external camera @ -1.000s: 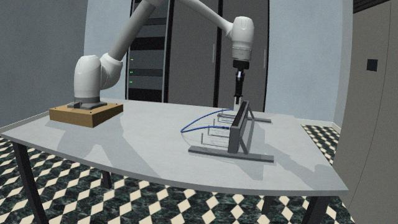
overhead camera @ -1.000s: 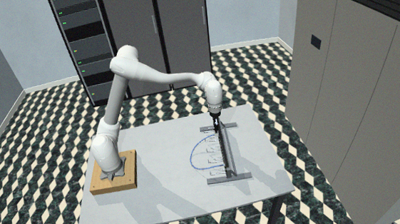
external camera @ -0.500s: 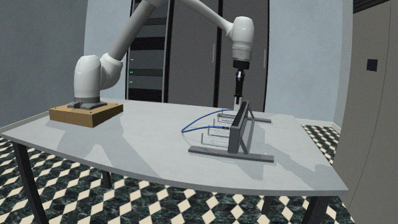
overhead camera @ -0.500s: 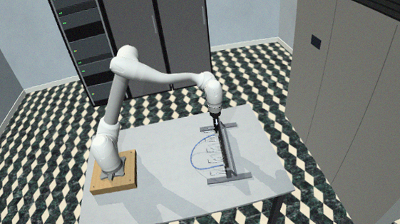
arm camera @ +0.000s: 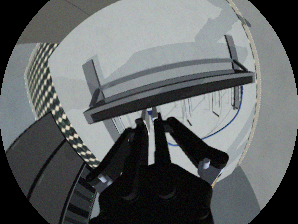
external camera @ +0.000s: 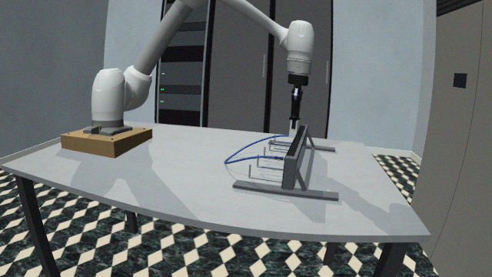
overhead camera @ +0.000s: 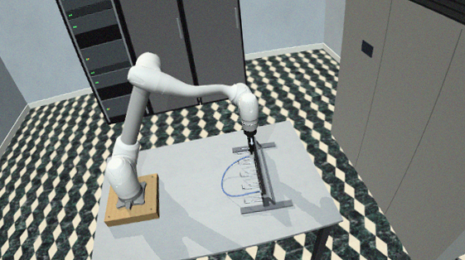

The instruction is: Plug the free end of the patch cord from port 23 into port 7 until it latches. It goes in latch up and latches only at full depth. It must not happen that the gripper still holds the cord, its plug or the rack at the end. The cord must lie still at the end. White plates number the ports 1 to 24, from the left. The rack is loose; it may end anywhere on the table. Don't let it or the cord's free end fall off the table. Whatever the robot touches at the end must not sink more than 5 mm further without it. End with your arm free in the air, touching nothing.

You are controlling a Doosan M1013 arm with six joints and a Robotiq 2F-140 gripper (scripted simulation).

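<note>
The dark patch panel rack (overhead camera: 266, 173) (external camera: 294, 161) (arm camera: 166, 90) stands upright on its grey feet on the table (overhead camera: 182, 233) (external camera: 173, 185). The blue patch cord (overhead camera: 222, 181) (external camera: 246, 148) (arm camera: 229, 123) leaves the panel's near end, loops out over the table and comes back to the far end. My gripper (overhead camera: 251, 148) (external camera: 294, 125) (arm camera: 150, 111) points straight down at the rack's far end and is shut on the cord's plug (arm camera: 150, 115), just in front of the panel face. The port numbers are too small to read.
The arm's wooden base block (overhead camera: 133, 212) (external camera: 105, 140) sits at the table's left. Thin wire cable guides (external camera: 269, 169) stick out in front of the panel. The rack's near foot (overhead camera: 266, 206) (external camera: 284, 190) lies well inside the table's front edge.
</note>
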